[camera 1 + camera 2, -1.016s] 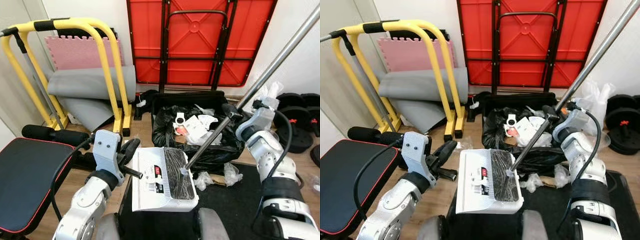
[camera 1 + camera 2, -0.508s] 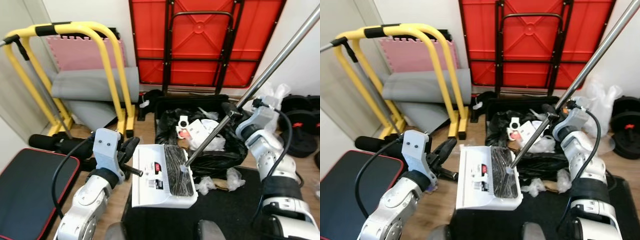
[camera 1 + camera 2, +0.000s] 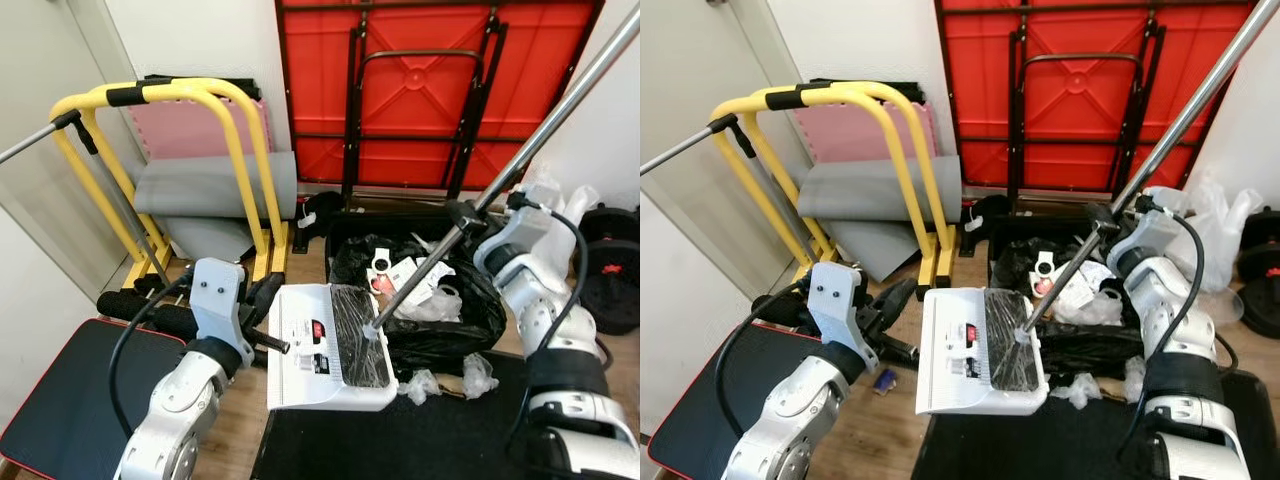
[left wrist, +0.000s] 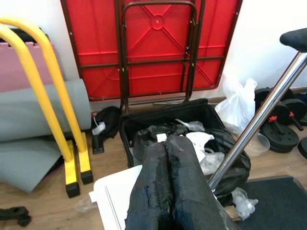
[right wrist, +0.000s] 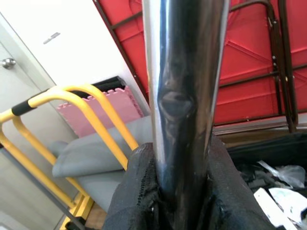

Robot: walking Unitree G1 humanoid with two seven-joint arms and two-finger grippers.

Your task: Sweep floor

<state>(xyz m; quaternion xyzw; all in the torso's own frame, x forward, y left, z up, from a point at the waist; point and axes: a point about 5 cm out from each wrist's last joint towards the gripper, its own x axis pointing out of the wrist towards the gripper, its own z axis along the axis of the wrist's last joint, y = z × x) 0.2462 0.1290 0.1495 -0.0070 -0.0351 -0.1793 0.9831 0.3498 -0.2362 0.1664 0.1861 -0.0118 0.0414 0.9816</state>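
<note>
A white dustpan (image 3: 320,350) hangs level in front of me, above the floor. Its short black handle (image 3: 268,343) runs to my left gripper (image 3: 264,297), which is shut on it; the left wrist view has the black fingers (image 4: 168,191) pressed together over the white pan (image 4: 112,196). A black broom head (image 3: 358,335) rests on the pan. Its shiny metal pole (image 3: 545,110) slants up to the right. My right gripper (image 3: 468,216) is shut on that pole (image 5: 182,96), with its fingers (image 5: 136,191) wrapped around it.
Just beyond the dustpan lies an open black rubbish bag (image 3: 450,320) holding crumpled paper. Scraps of clear plastic (image 3: 478,375) lie on a black mat (image 3: 400,440). A yellow frame (image 3: 235,160), grey rolled mats (image 3: 205,185), a red folded table (image 3: 430,80), a black bench (image 3: 70,400) and weights (image 3: 610,285) crowd the room.
The whole picture has shifted: the room has slid right and down, so the bench now sits lower left. Both arms, the dustpan and the broom keep the same pose.
</note>
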